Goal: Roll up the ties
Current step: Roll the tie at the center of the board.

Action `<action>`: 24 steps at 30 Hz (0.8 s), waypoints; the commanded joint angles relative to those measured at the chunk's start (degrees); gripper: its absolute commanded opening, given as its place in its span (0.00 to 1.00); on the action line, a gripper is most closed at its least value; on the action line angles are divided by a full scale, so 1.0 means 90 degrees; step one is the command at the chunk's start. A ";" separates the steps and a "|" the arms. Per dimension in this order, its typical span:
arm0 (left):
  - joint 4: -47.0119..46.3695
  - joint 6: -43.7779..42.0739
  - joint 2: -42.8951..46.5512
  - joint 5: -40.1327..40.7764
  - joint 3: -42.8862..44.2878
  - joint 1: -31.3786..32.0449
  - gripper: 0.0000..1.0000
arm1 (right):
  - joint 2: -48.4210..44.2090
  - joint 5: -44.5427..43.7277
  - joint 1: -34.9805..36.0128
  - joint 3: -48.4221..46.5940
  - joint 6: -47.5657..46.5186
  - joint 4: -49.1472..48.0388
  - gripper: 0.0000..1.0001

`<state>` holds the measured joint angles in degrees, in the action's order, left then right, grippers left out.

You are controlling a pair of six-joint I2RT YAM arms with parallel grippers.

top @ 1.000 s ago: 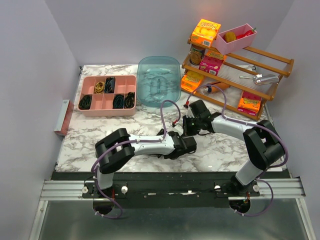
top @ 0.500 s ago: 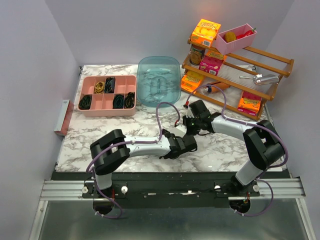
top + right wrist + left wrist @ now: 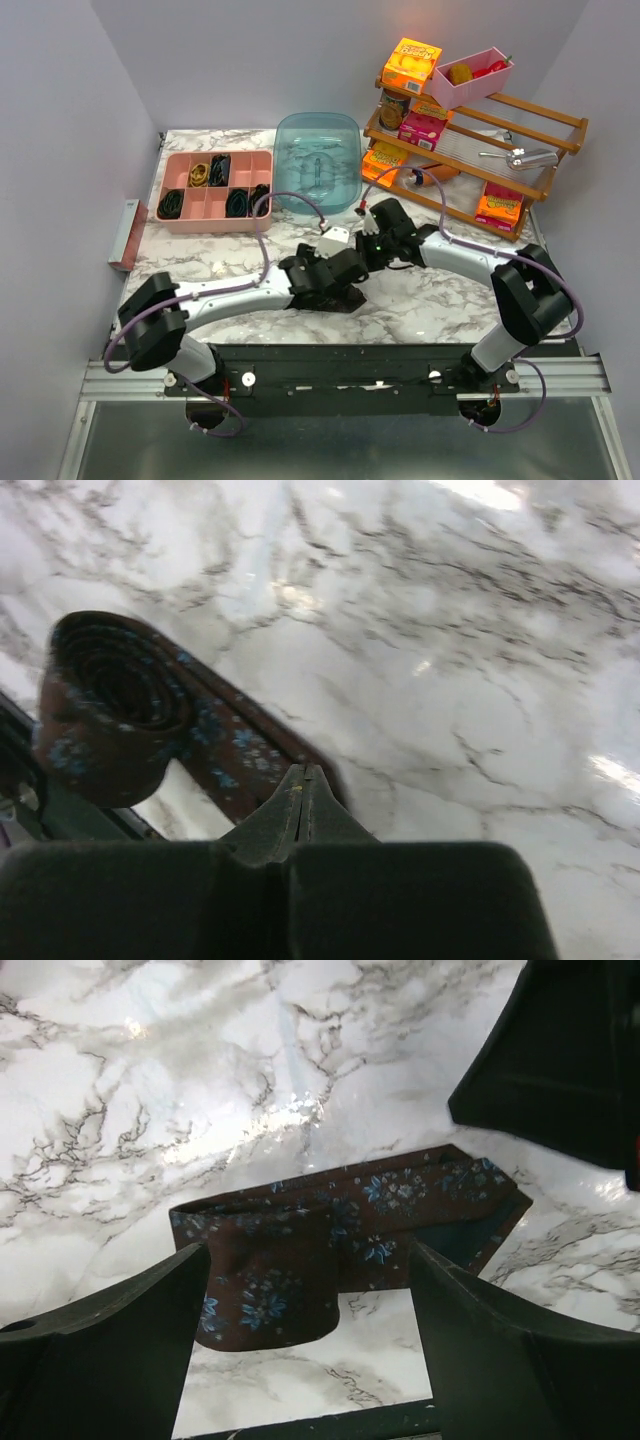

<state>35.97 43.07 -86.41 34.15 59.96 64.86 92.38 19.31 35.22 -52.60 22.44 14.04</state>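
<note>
Your left gripper (image 3: 308, 1260) is spread wide, its two fingers (image 3: 100, 1360) set either side of the brown tie (image 3: 400, 1195). The tie lies on the marble table (image 3: 150, 1080), toward the front edge and about midway across. Its end nearer the arm bases is wound into a loose coil, patterned with small blue flowers. The coil sits between those fingers, its left edge close against the left one and clear of the right one. The rest of the tie runs flat to a pointed end. Your right gripper (image 3: 303, 780) is pressed together, tips held above the table just behind that flat stretch and clear of it. From the left wrist view its dark body hangs just beyond the pointed end. Farther back on the left, a pink divided tray (image 3: 207, 222) holds rolled ties (image 3: 237, 203) in several compartments. Beside it stands a blue translucent tub (image 3: 317, 165), and a wooden rack (image 3: 546, 183) of boxes fills the far right corner.
</note>
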 commanded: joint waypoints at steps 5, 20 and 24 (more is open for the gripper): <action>-0.1601 -0.0069 0.1816 -0.1889 -0.1583 -0.1463 0.94 | 0.0087 0.0296 0.0802 -0.0757 0.0046 0.0022 0.00; -0.3203 0.0419 0.3468 -0.4574 -0.3928 -0.3603 0.97 | 0.0624 0.0637 0.1496 -0.1255 0.0163 -0.0125 0.01; -0.3848 0.0615 0.3469 -0.4926 -0.4425 -0.3710 0.96 | 0.0848 0.0608 0.1535 -0.1363 0.0144 -0.0125 0.01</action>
<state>10.26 46.00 -56.03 -2.85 23.49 32.49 97.91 23.66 48.31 -62.74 23.57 13.34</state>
